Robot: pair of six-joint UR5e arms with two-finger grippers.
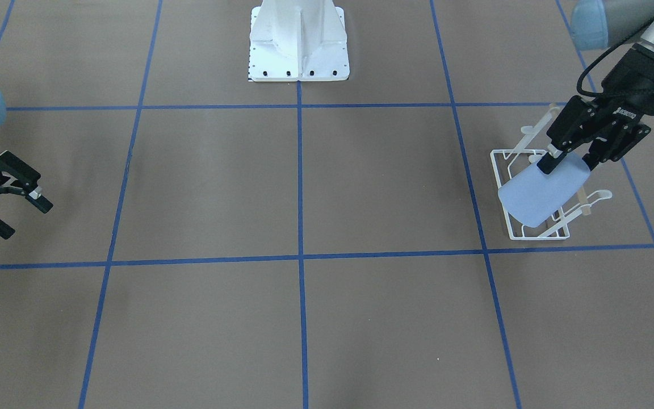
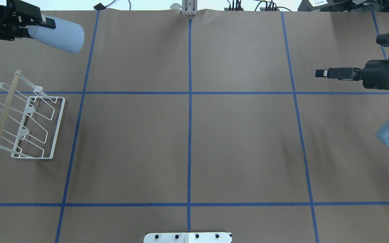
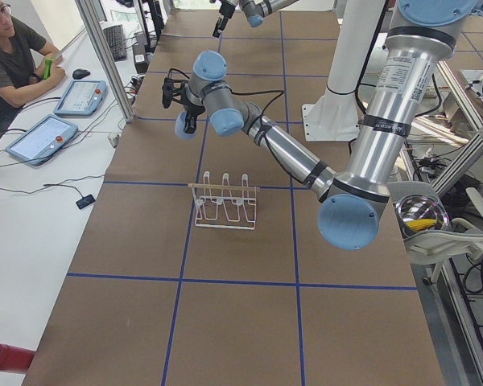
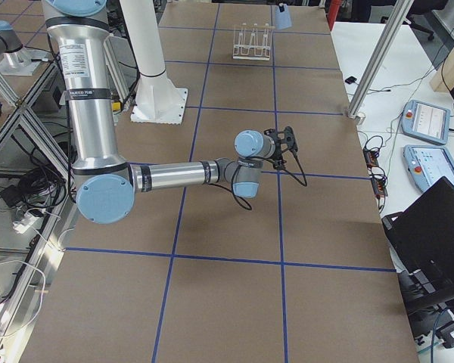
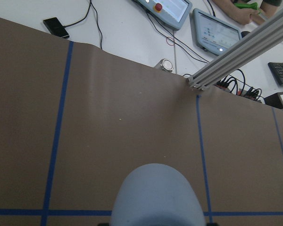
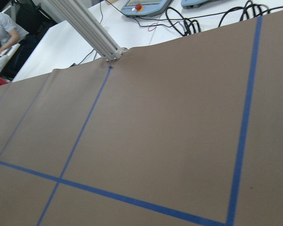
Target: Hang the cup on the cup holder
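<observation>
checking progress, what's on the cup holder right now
Nothing: in the overhead view the cup holder's prongs are all bare. The cup is in the air, gripped by the left gripper. From the front it covers the holder's middle.

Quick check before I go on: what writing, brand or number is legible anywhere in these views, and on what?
"ROBOTIQ": white letters on the body of the left claw, front-facing view.
Right claw: white lettering at the view's edge, too cut off to read.
Arm label: too small to read.
Pendant screens: blurred.
Cup and cup holder: no text.
</observation>
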